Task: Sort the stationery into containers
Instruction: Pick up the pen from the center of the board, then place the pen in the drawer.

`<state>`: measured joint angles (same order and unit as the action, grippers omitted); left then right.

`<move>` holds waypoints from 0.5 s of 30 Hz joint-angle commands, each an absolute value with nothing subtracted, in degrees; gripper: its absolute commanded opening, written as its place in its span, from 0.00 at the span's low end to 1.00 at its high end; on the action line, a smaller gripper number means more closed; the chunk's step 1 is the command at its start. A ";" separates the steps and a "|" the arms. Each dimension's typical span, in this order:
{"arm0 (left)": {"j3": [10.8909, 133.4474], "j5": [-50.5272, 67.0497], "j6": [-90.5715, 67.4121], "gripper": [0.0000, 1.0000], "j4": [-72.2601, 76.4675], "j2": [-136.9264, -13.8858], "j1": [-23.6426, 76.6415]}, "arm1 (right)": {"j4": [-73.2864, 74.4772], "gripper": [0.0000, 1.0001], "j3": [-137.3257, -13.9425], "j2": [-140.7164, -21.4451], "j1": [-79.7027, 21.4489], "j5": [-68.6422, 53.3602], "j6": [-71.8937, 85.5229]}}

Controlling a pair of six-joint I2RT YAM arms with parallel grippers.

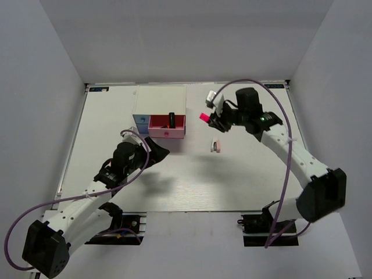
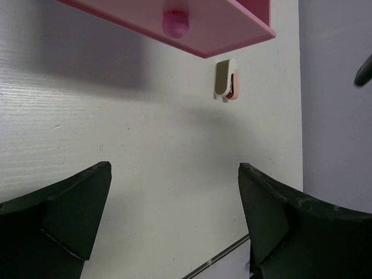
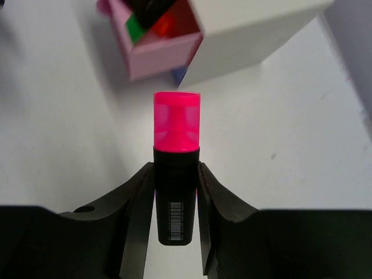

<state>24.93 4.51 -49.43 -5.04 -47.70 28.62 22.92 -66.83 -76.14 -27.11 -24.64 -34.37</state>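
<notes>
My right gripper is shut on a black highlighter with a pink end and holds it above the table, to the right of the white-topped box. In the right wrist view the fingers clamp the highlighter's black body, pink end forward, pointing toward the open pink drawer. That drawer holds highlighters with green and orange ends. A whitish-pink stapler lies on the table; it also shows in the left wrist view. My left gripper is open and empty, well above the table before the pink drawer front.
A light blue drawer sits left of the pink one. The drawer's round knob faces my left gripper. Grey walls close in the table on three sides.
</notes>
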 commanded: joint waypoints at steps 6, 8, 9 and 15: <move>22.51 5.80 -51.23 1.00 -3.25 -44.74 28.83 | 20.21 0.08 -93.11 -95.15 -31.54 -29.87 -29.10; 22.50 5.19 -51.24 1.00 -3.86 -43.87 28.83 | 20.13 0.08 -95.35 -97.81 -32.43 -30.76 -28.83; 21.98 5.19 -51.24 1.00 -3.87 -43.86 28.83 | 19.52 0.08 -97.36 -98.52 -33.13 -30.76 -28.57; 21.45 4.66 -51.24 1.00 -5.01 -41.92 28.83 | 16.96 0.08 -103.00 -104.15 -36.12 -29.80 -24.18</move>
<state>22.06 5.06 -51.05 -4.54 -42.92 28.62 19.92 -98.70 -103.13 -34.92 -28.73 -27.77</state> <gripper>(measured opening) 0.998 0.374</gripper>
